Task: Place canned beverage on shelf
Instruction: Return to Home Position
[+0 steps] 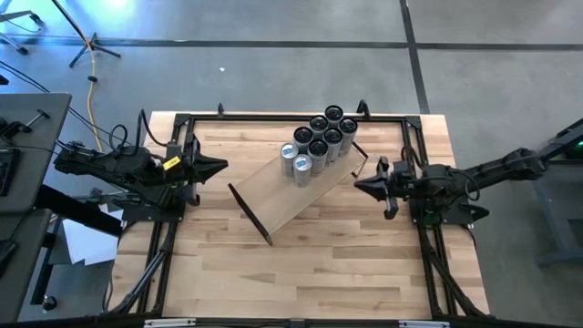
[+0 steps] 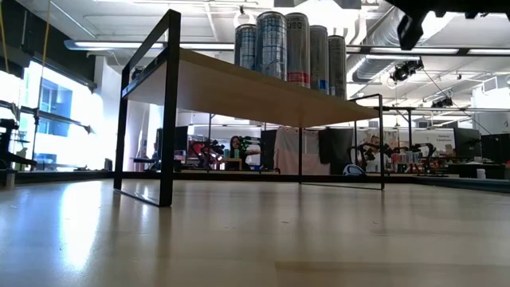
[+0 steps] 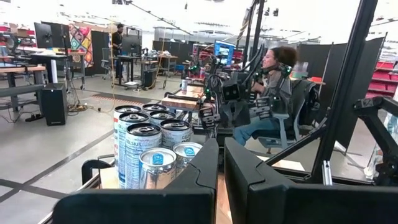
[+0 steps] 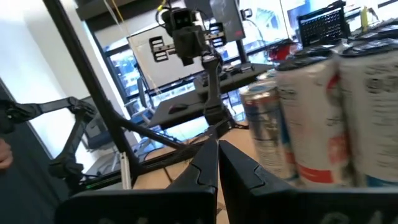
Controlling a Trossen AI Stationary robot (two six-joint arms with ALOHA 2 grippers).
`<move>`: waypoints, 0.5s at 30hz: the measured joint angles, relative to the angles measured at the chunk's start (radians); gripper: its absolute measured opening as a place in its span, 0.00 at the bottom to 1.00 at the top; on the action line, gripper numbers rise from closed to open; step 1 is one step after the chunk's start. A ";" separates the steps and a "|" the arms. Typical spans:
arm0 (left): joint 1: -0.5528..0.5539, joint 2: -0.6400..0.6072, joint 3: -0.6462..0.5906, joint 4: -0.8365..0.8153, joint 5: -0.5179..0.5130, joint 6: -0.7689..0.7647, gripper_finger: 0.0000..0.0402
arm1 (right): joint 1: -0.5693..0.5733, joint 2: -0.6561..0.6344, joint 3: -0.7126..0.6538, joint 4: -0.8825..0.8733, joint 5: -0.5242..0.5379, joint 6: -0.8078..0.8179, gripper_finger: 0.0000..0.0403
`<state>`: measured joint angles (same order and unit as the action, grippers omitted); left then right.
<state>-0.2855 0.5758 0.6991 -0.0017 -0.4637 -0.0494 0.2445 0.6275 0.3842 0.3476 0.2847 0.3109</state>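
From above, the shelf (image 1: 291,196) lies diagonally on the counter (image 1: 319,273). Eight cans (image 1: 319,138) stand clustered at its far right end, and the two nearest the shelf's middle have silver tops. The left gripper (image 1: 219,167) and right gripper (image 1: 360,185) flank the shelf, apart from it, each holding nothing. The low view shows the cans upright on the board. In the left wrist view that arm's fingers (image 3: 202,174) leave only a narrow slit. In the right wrist view the fingers (image 4: 200,171) press together, with the cans close by.
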 joint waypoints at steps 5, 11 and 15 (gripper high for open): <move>0.000 0.000 0.000 -0.001 -0.011 0.000 0.00 | -0.044 -0.073 -0.048 -0.025 -0.018 0.006 0.00; 0.000 0.000 0.000 -0.001 -0.021 0.001 0.00 | -0.090 -0.146 -0.096 -0.030 -0.058 0.039 0.00; 0.000 0.000 0.000 -0.002 -0.022 0.001 0.00 | -0.096 -0.199 -0.154 -0.032 -0.059 0.048 0.00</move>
<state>-0.2855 0.5758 0.6991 -0.0032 -0.4852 -0.0488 0.1490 0.4281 0.2304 0.3161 0.2260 0.3590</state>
